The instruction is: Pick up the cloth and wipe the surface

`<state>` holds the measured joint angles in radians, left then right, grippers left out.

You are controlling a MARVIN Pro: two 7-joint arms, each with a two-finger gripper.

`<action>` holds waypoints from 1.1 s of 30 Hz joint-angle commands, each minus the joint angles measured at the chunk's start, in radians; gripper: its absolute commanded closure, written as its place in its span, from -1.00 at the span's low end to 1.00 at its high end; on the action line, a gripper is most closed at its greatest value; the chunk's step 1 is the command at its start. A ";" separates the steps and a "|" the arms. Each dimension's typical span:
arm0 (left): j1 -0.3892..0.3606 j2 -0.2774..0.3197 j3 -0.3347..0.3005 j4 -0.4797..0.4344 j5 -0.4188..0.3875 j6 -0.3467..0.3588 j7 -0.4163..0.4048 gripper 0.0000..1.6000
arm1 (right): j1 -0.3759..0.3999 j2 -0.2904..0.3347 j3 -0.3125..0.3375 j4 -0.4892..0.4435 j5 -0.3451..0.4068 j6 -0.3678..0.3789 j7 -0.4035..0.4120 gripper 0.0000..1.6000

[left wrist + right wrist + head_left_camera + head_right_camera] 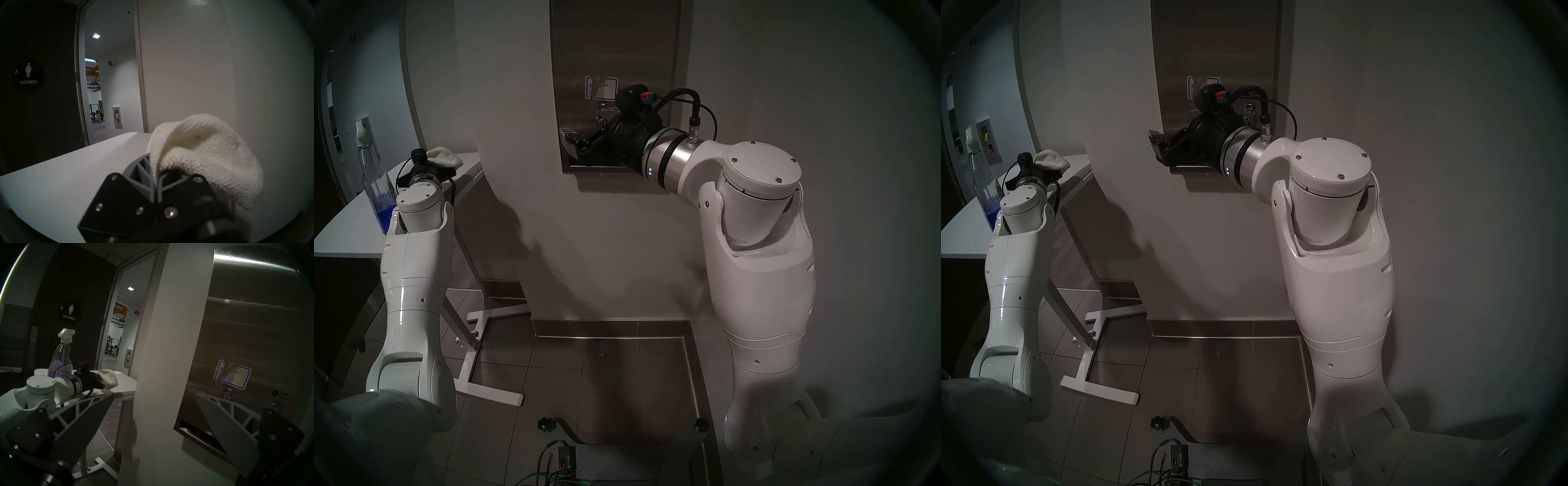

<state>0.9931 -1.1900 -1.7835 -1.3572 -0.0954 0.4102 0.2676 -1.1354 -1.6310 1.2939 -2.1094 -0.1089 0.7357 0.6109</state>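
Left wrist view shows the left gripper (157,171) closed on the cloth (200,152), which bunches up over the fingertips and droops to one side just above the white table (59,178). From the steel dispenser front (254,344), the cloth lies well off to the left, past the wall corner, with a spray bottle (62,358) further left still. The right gripper (158,414) hangs just before that front, fingers spread wide and holding nothing, so it is the nearer hand while the cloth sits with the farther one. Whether any fold of cloth touches the tabletop is hard to tell, perhaps not. The dispenser's lower slot is partly hidden behind the right fingers.
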 commanded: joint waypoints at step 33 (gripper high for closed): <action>-0.292 0.012 0.093 0.147 -0.013 0.050 0.162 1.00 | -0.024 0.013 0.020 -0.013 0.017 0.000 0.005 -1.00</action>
<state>0.8111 -1.1847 -1.7049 -1.2162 -0.1245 0.4856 0.3981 -1.1625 -1.6214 1.3117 -2.1050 -0.0930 0.7371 0.6124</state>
